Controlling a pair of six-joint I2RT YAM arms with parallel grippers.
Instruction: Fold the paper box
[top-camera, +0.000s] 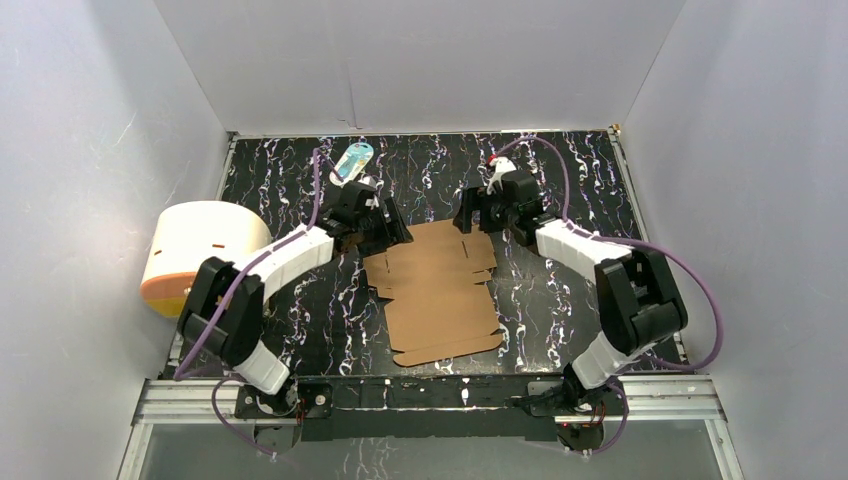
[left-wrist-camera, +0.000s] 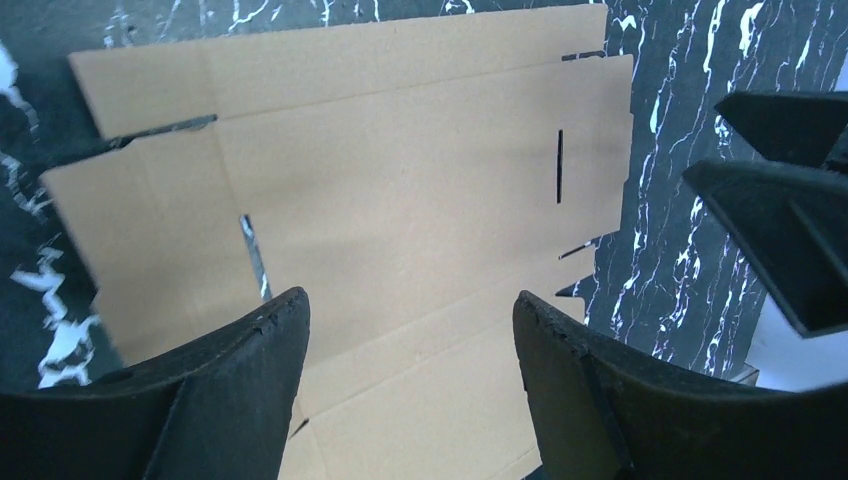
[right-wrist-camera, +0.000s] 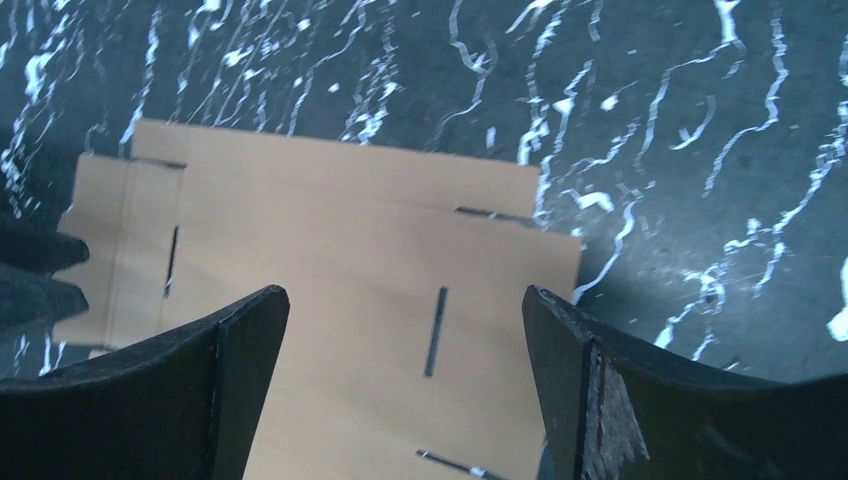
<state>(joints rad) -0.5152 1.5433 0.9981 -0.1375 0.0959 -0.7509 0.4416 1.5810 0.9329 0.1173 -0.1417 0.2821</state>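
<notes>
1. Two arms reach inward over the table, a black top with white veins, and their ends come close together at the far part of the paper box.
2. The paper box is a flat brown cardboard sheet with flaps and tabs, and no flap is raised. It lies in the middle of the table, between the two arms, with its long side running from near to far.
3. The left gripper is at the far left corner of the sheet. In the left wrist view its fingers stand wide apart, and only cardboard with a narrow slit shows between them. They grip nothing. The tips do not touch the sheet.
4. The right gripper is at the far right corner of the sheet. In the right wrist view its fingers are spread fully, over the edge of the cardboard, and they hold nothing. They do not rest on the sheet.
5. Each wrist camera sees the dark fingertips of the other arm at the side of its picture, so the two grippers are near each other but apart.
6. A white-and-orange cylinder lies at the left edge of the table, well apart from the sheet.
7. A small teal-white packet lies near the far wall, just behind the left gripper.
</notes>
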